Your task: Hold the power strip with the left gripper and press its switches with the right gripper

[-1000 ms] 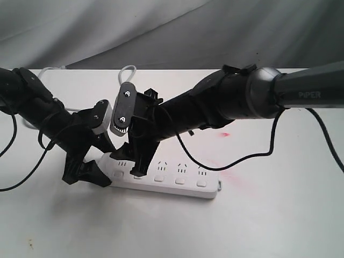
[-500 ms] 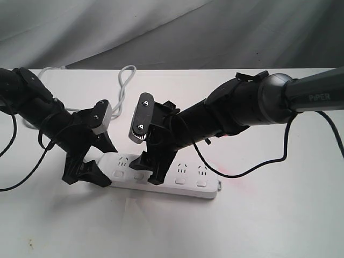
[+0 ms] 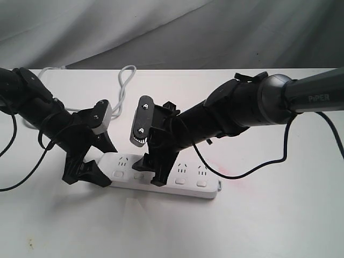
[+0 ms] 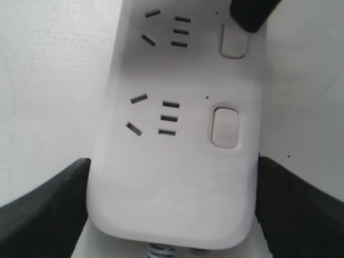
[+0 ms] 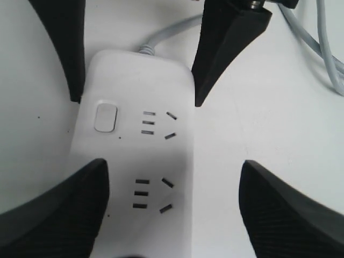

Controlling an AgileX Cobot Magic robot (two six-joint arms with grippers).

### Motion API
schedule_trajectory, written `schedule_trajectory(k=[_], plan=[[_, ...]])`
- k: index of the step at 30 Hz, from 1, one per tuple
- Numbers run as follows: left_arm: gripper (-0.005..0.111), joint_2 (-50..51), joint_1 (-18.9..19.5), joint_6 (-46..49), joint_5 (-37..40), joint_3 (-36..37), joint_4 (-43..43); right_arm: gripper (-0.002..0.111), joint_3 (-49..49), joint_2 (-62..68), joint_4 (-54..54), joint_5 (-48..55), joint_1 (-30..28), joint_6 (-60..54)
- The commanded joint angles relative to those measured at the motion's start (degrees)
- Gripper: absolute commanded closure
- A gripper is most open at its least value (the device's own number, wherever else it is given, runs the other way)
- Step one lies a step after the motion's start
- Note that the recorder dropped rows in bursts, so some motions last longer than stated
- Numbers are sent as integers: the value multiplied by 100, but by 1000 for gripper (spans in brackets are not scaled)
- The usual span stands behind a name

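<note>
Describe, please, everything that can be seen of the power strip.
The power strip is a long, flat, white plastic bar with rounded ends, lying on the white table. It shows socket groups, each with a rounded square button beside it. A grey cord leaves one end. There the left gripper clamps its long sides; a finger of the open right gripper stands over the button row.

Smooth white plastic power strip [image 3: 191, 177] with a soft sheen on a matt white table [image 3: 279, 226]; right gripper [image 5: 173, 172] fingers [image 5: 290, 209] matt black, finely stippled; creased grey cloth [image 3: 161, 32] behind the strip
</note>
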Motion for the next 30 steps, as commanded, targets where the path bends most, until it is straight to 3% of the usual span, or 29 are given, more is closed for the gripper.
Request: schedule_trajectory(k=[1, 30], plan=[[43, 35, -21, -43, 87, -2, 95, 45, 4, -26, -148, -30, 1, 22], [43, 35, -21, -30, 87, -2, 95, 45, 4, 179, -170, -135, 62, 22]])
